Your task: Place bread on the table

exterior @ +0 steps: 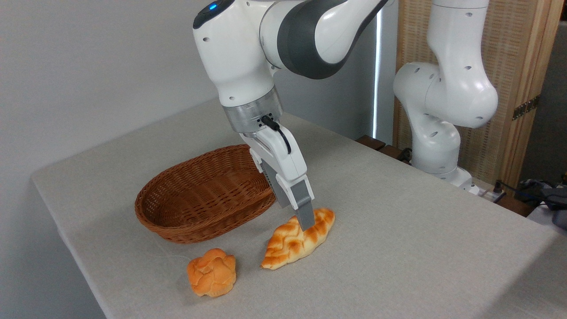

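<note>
The claw [305, 221] comes down at a slant from the white arm and ends right on the bread [296, 241], one grey finger [304, 208] pressed against the upper middle of the braided loaf; the second finger shows to the left of the first, with a gap between them, so the claw is spread. The bread lies directly under and around the fingertip, stretched out on the table [398, 248], one pointed end reaching just to the right of and slightly above the claw tip, the other end running down and to the left of it toward the front edge. The loaf rests on the grey-beige cloth, outside the wicker basket [199, 199]. That basket sits to the left of the claw, close beside the finger housing, with its rim near the loaf's upper left side but apart from it; its inside shows only weave. Below and to the left of the claw, in front of the basket, a small round orange bun [211, 271] sits on the cloth, near the loaf's lower tip and not touching it. Far to the right of the claw stands the arm's white base [436, 150] at the table's far edge
</note>
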`<control>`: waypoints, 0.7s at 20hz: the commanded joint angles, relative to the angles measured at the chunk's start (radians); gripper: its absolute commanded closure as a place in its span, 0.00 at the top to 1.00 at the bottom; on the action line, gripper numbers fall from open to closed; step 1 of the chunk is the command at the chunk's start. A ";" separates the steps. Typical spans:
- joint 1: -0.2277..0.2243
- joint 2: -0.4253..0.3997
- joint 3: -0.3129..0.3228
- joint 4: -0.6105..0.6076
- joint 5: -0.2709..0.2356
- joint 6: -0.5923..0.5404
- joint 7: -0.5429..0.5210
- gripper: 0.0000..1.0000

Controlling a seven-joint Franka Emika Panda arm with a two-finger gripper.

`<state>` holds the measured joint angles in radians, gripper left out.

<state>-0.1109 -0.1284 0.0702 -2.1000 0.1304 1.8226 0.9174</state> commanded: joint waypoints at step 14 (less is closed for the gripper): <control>0.043 0.167 -0.087 0.597 -0.173 -0.263 -0.335 1.00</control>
<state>-0.1096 -0.0525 -0.0158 -1.6350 -0.0201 1.6042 0.5940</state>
